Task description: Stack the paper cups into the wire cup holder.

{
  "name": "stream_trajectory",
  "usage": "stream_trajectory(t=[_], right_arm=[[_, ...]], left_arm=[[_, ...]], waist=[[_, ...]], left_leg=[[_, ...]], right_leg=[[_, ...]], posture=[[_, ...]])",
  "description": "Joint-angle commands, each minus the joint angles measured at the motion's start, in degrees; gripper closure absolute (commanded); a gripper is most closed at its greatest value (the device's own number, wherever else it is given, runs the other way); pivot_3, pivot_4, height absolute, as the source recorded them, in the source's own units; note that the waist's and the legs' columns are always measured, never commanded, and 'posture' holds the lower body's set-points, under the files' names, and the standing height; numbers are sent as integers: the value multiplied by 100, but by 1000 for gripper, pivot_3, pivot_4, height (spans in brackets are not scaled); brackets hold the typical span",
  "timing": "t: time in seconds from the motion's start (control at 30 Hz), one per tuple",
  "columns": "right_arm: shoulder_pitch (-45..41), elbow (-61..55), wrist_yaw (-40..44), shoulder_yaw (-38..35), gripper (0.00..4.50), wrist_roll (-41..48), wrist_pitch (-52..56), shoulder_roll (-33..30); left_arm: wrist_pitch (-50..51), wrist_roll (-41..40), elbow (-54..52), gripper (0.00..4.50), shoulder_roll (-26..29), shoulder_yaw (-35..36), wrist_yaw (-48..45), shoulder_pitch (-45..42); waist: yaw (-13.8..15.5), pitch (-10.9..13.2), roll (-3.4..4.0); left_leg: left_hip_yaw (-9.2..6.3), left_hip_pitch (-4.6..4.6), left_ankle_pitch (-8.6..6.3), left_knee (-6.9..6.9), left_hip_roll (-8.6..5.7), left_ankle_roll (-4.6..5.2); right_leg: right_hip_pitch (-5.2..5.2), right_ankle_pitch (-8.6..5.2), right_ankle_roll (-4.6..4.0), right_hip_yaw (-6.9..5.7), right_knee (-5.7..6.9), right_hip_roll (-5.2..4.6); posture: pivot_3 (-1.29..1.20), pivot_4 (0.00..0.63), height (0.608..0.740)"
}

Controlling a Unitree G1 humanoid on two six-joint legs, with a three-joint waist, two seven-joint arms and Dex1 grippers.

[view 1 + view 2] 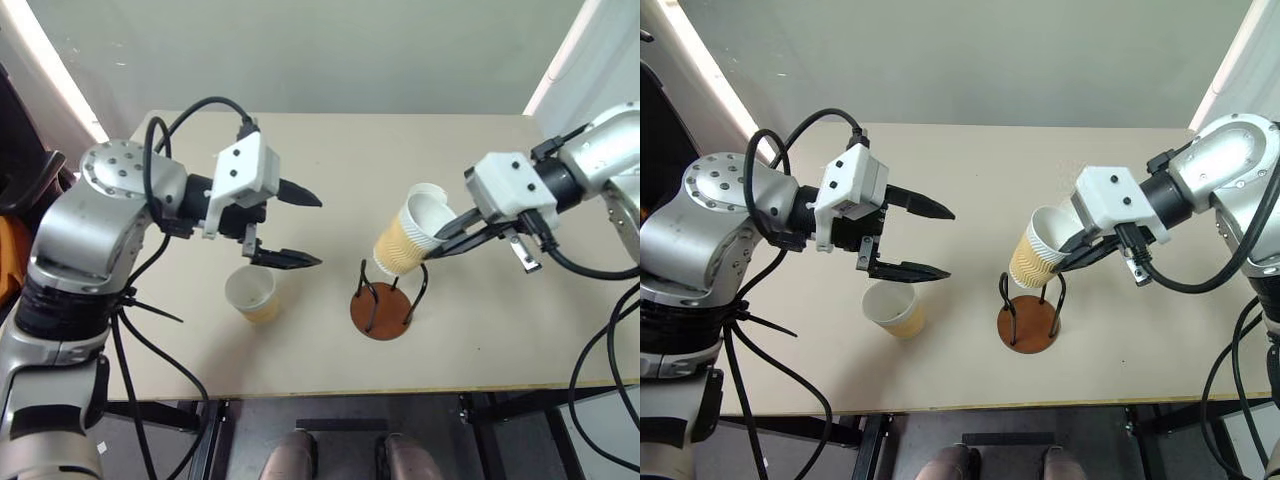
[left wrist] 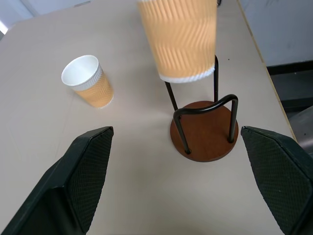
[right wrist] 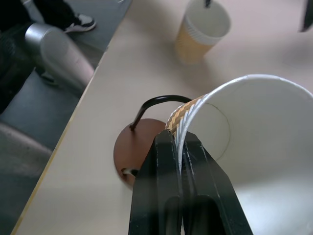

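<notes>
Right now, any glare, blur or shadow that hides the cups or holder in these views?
Head views: bright window strips flare at the upper corners, but the table is evenly lit, with soft shadows. Left wrist view: the held cup is slightly soft, cut by the frame; wire cup holder and standing cup sharp. Right wrist view: the right gripper looms large, pinching the rim.

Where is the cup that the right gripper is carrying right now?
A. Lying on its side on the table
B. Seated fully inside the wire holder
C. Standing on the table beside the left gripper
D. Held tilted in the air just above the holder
D: the right gripper pinches the rim of the paper cup, tilted above the wire cup holder.
</notes>
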Motion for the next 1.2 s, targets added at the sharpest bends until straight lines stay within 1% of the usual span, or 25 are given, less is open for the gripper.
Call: stream_trajectory(t=[0.03,0.13,0.2,0.3,0.33,0.4,0.57,0.6,0.7,0.73,0.77,0.87,0.93,1.0,1.03,1.07,1.2], right_arm=[[-20,-243,27,282,4484,126,-247,-217],[-72,-56,27,339,4484,-220,-393,-10],[-155,46,27,321,4484,-331,-255,120],[-187,54,27,366,4484,-344,-256,118],[-196,54,27,383,4306,-346,-266,115],[-218,42,27,421,3903,-324,-294,102],[-271,-38,27,503,2227,-153,-313,-12],[-285,-5,27,479,1874,-215,-348,2],[-454,522,-58,226,805,-635,-378,321],[-557,878,-235,201,401,-876,-464,448],[-649,1239,-426,215,161,-1143,-565,559],[-937,2609,-1209,321,161,-1989,-883,1002],[-1119,3506,-1657,490,161,-2587,-1171,1242],[-1224,4247,-1830,597,161,-3006,-1501,1433],[-1262,4546,-1823,603,161,-3121,-1624,1522],[-1319,4878,-1859,603,161,-3237,-1759,1626],[-1635,6186,-2319,574,161,-3713,-2170,2099]], left_arm=[[-50,-42,-161,0,118,196,25,20],[-46,-43,-185,0,127,175,36,31],[-42,-28,-199,0,139,151,48,40],[-29,-19,-221,0,157,133,55,61],[-30,-10,-227,0,165,122,56,67],[-22,-1,-234,0,171,113,64,68],[-12,32,-216,0,143,77,89,37],[-64,92,-172,0,102,70,153,5],[-86,439,228,0,-205,-25,678,-268],[-133,644,427,0,-370,-94,946,-373],[-122,822,615,0,-527,-162,1199,-470],[-65,1431,1231,0,-898,-481,1812,-706],[-18,1720,1551,0,-1063,-657,2043,-796],[-10,1794,1657,0,-1177,-706,2077,-818],[-18,1793,1650,0,-1210,-707,2059,-815],[-11,1778,1617,0,-1235,-696,2038,-806],[48,1739,1445,0,-1252,-660,1986,-717]], waist=[[0,0,0],[-10,0,-1],[-20,0,0],[-17,0,0],[-16,0,0],[-17,0,0],[-17,0,0],[-17,0,0],[-19,-1,-1],[-20,0,-1],[-20,0,-1],[-15,0,-1],[-16,0,-1],[-14,0,-1],[-11,1,-2],[-11,1,-2],[-9,2,1]], left_leg=[[0,0,0,0,0,0],[0,2,0,3,1,0],[0,3,0,5,1,0],[0,3,0,5,1,0],[0,3,0,5,1,0],[0,2,0,5,1,-1],[0,3,-2,2,1,-2],[0,3,-2,2,1,-2],[0,4,-2,4,1,-3],[0,6,-2,5,2,-3],[0,6,-3,6,2,-3],[-3,6,-6,4,1,4],[-3,8,-4,9,0,5],[-3,5,2,5,-2,7],[-3,4,3,3,-1,6],[-3,-1,3,-1,-1,5],[0,-11,18,-12,-1,-22]], right_leg=[[0,-2,-3,-1,1,0],[1,-6,-11,-2,2,0],[0,-5,-11,-1,3,0],[0,-4,-13,-2,6,0],[0,-4,-13,-2,6,0],[0,-4,-13,-2,4,0],[0,-4,-13,-2,5,0],[0,-4,-13,-2,4,0],[2,-6,-17,-2,6,-1],[1,-5,-21,-2,6,-1],[1,-3,-27,-1,6,-2],[-1,18,-45,-2,2,-7],[-2,36,-45,0,1,-9],[-10,52,-33,0,0,-9],[-13,69,-5,-1,2,-9],[-20,73,2,-2,0,-8],[-45,74,3,1,0,-5]], posture=[[0,150,740],[0,150,740],[0,150,740],[0,150,740],[0,150,740],[0,150,740],[0,150,740],[0,150,740],[0,150,740],[0,150,740],[0,150,740],[0,150,740],[0,150,740],[0,150,740],[0,150,740],[0,150,740],[0,150,740]])
